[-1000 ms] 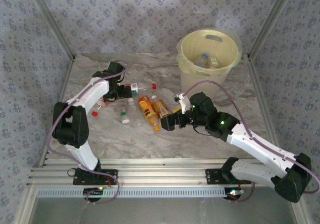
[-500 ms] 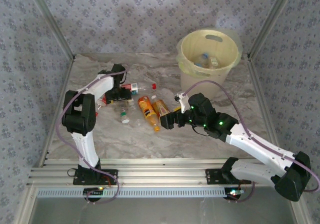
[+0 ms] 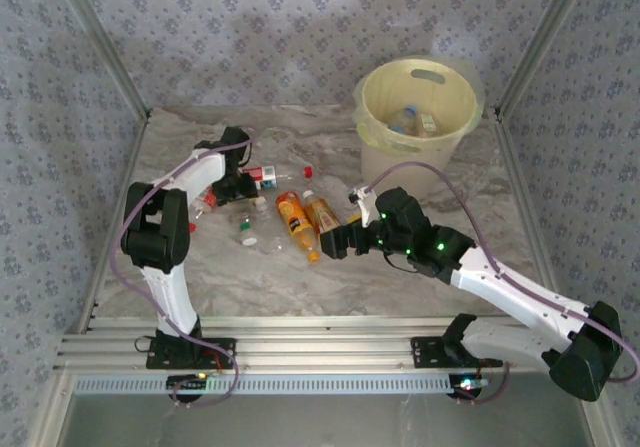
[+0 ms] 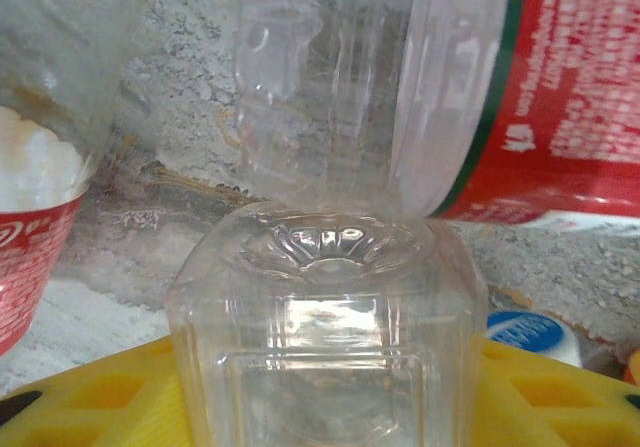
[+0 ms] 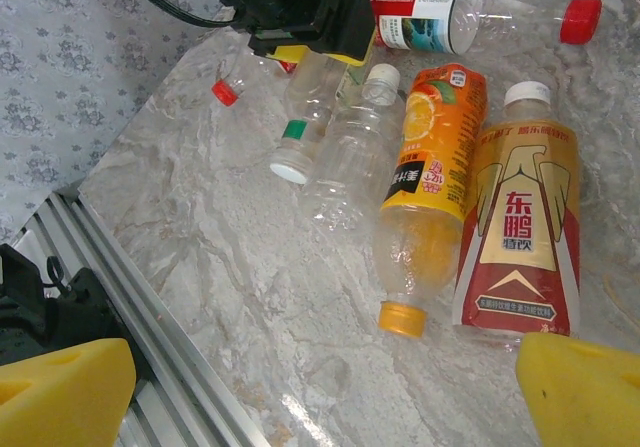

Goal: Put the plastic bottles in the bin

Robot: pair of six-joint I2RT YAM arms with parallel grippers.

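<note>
The left tool (image 3: 238, 183) sits at the base of a clear bottle (image 4: 325, 327), which is ribbed with a dimpled bottom. Yellow pads (image 4: 90, 407) flank its sides; I cannot tell whether they clamp it. In the right wrist view this bottle lies on the veined marble tabletop (image 5: 230, 267), its white cap toward the lower left. Right of it lie an orange-labelled bottle (image 5: 432, 147), cap toward the frame's bottom, and a brown-labelled bottle (image 5: 522, 227), cap toward the top, side by side. The right tool (image 5: 320, 397) hangs open near their lower ends, foam pads wide apart. The round cream bin (image 3: 462, 97) stands at the top view's upper right, bottles inside.
</note>
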